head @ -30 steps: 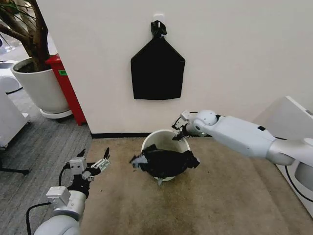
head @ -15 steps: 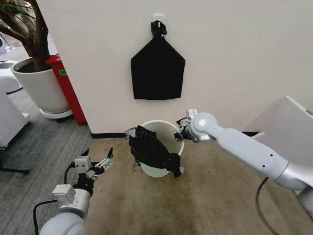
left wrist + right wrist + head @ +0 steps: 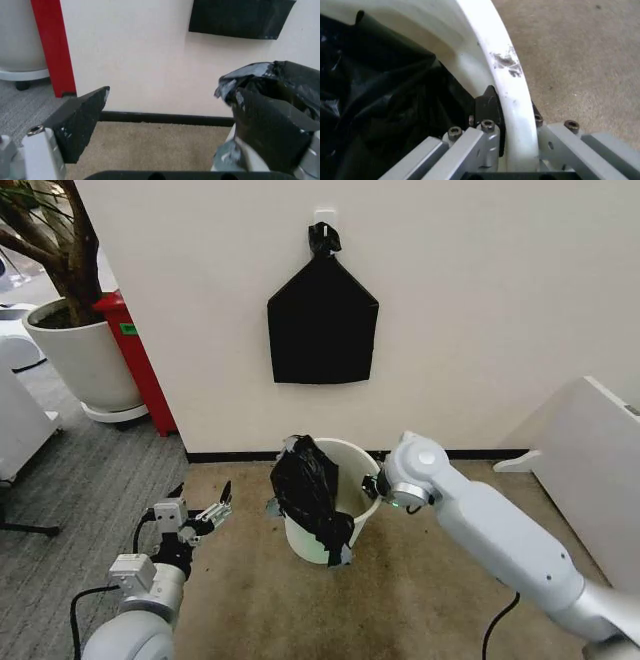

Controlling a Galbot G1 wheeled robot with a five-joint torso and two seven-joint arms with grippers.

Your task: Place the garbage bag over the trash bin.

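Beige carpet [image 3: 420,600] — trash bin [image 3: 345,455] holds garbage bag [image 3: 308,485].

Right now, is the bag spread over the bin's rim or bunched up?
Bunched: the garbage bag drapes over one side of the trash bin, leaving bare white rim elsewhere.

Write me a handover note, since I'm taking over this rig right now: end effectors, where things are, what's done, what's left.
Right end effector: clamped on the rim of the round cream-white plastic bin, one finger inside, one outside.
Left end effector: open, idle, held up to the left of the bin.
Glossy black plastic garbage bag: bunched over the bin's left rim, partly inside, partly hanging down the outside.
Done: bag is at the bin.
Left: spread it open around the whole rim.
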